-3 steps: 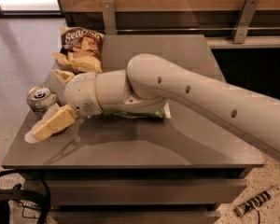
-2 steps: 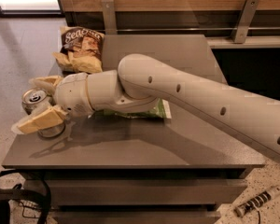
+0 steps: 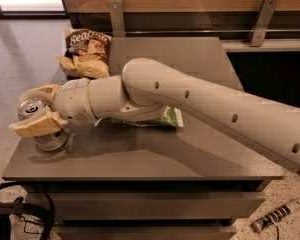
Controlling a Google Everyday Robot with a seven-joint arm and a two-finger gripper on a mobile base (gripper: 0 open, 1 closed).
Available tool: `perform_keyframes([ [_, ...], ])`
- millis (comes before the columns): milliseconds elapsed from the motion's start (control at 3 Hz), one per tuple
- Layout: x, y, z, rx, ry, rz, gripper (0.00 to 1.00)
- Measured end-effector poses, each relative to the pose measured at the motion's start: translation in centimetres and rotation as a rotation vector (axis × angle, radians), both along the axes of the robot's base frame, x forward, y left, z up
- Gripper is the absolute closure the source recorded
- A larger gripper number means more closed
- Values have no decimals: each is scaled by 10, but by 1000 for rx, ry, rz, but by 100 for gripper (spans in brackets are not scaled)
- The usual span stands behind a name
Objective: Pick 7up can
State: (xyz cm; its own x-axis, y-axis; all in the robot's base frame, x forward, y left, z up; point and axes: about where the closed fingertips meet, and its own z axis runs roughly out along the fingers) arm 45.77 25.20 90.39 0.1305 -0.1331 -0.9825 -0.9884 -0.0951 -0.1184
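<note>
At the left edge of the table, the end effector I am running sits around the 7up can; its two tan fingers are spread apart, one behind the can and one across its front, so the can stands between them. The can's shiny pull-tab top shows above the near finger, and its silver body shows below that finger, resting on the table close to the front-left corner; it looks slightly tilted, the top leaning toward the table's edge.

The cream arm comes in from the lower right and reaches across the table to the left, its wrist just beside the can; its shadow lies on the dark surface beneath it. A green chip bag lies flat under the forearm near the middle of the table, mostly covered by the arm. A brown chip bag lies at the back left, well apart from the can.

Behind the table runs a wooden panel with two metal brackets. On the floor, a black cable loops at the lower left; a striped object lies at the lower right.
</note>
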Motion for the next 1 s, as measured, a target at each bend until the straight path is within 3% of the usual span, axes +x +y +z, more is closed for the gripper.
perform_keyframes([
  [333, -1, 1, 1, 0, -1, 3, 99],
  [667, -2, 1, 7, 5, -12, 10, 100],
  [1000, -2, -8, 43, 17, -62, 23, 100],
])
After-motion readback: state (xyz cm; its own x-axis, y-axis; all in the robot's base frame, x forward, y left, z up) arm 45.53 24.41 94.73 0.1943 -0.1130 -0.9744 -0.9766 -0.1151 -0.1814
